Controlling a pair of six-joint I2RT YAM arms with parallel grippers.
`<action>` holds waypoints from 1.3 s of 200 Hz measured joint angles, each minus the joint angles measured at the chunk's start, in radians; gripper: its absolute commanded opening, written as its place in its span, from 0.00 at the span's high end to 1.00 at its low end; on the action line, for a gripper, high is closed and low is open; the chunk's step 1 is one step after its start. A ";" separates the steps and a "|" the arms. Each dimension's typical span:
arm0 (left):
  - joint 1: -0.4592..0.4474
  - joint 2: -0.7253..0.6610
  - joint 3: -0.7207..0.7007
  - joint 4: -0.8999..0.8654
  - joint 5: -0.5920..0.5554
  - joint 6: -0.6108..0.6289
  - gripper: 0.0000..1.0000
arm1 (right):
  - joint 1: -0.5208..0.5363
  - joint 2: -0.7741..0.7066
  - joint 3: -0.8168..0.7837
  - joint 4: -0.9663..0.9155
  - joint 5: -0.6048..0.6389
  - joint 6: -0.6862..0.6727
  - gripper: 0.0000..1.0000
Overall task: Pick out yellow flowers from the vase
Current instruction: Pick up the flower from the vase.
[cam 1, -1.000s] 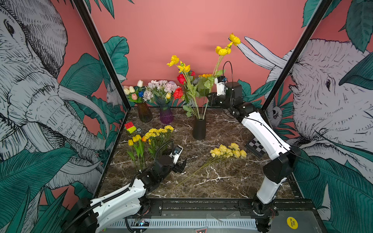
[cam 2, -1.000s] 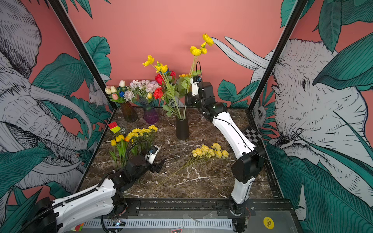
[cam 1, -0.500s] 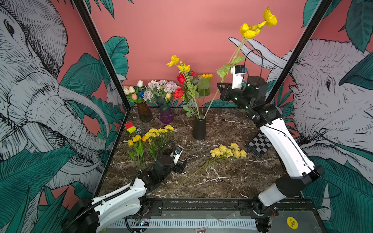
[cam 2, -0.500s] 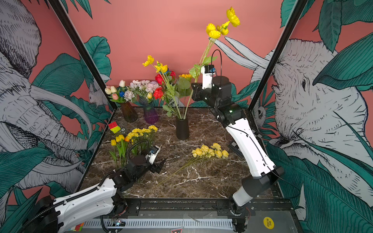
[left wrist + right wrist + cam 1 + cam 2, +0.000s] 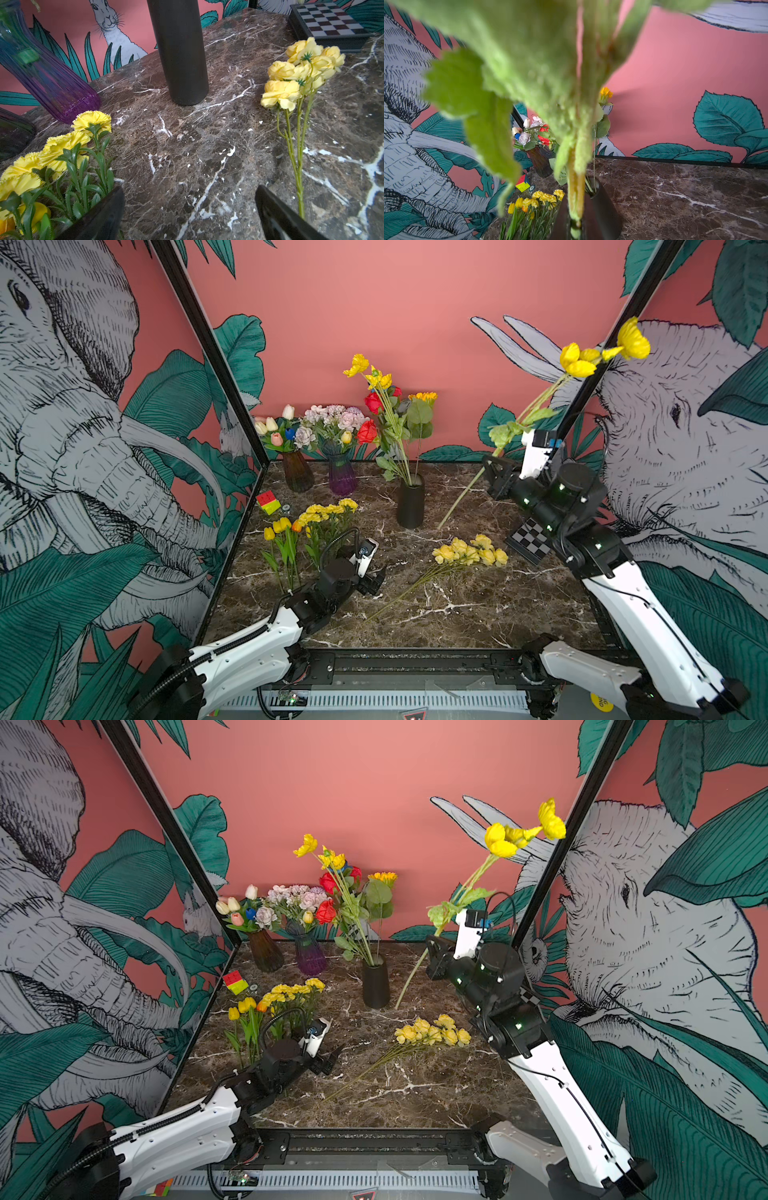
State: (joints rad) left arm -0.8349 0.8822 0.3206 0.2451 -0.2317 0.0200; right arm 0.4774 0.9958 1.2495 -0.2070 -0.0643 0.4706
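Nearest, a dark brown marble tabletop (image 5: 457,614) veined in white carries everything. Low over its front left, the left gripper (image 5: 375,580) hangs with jaws spread wide and nothing between them.

Just past it a rose-like yellow spray (image 5: 469,551) lies flat. Its long axis runs on a diagonal, cut ends toward the front centre and heads toward the back right, near a chessboard (image 5: 530,539).

At the left edge, yellow tulips (image 5: 278,526) and yellow carnations (image 5: 328,510) lie with their heads toward the back.

Farther in stands the black vase (image 5: 410,502), holding red roses and thin-petalled yellow blooms (image 5: 359,364).

To its right, the right gripper (image 5: 492,468) is clamped on the lower stem of a held yellow flower (image 5: 577,360), which is fully out of the vase. The stem slants steeply. Its cut end points down toward the marble beside the vase's base, and its heads are high toward the right wall. Whether the tip touches the marble I cannot tell.

Along the back sit a purple vase (image 5: 341,479), a brown vase (image 5: 297,477) and a colour cube (image 5: 268,502), against the pink walls (image 5: 415,302) printed with elephants, rabbits and teal leaves.
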 measured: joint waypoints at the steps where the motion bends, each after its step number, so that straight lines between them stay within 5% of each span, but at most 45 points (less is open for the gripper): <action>1: 0.000 0.000 0.000 0.000 0.000 0.000 0.01 | 0.000 -0.003 -0.005 0.001 0.001 0.001 1.00; 55: 0.000 -0.011 0.027 -0.010 0.037 0.009 0.03 | 0.000 -0.127 -0.336 0.087 -0.013 0.160 1.00; 115: -0.003 0.109 0.299 -0.070 0.231 -0.070 0.11 | 0.018 -0.128 -0.531 0.250 -0.075 0.331 1.00; 160: -0.127 0.245 0.473 -0.126 0.332 -0.050 0.13 | 0.100 -0.116 -0.623 0.398 -0.074 0.397 1.00; 220: -0.157 0.371 0.598 -0.226 0.354 -0.015 0.28 | 0.216 -0.065 -0.672 0.539 -0.050 0.440 1.00; 260: -0.157 0.412 0.634 -0.291 0.344 -0.006 0.47 | 0.264 -0.056 -0.689 0.581 -0.032 0.454 1.00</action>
State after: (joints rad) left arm -0.9920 1.2945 0.9546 -0.0460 0.1120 0.0143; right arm 0.7410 0.9401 0.5606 0.3737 -0.0967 0.9241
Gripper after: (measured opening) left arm 0.571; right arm 0.070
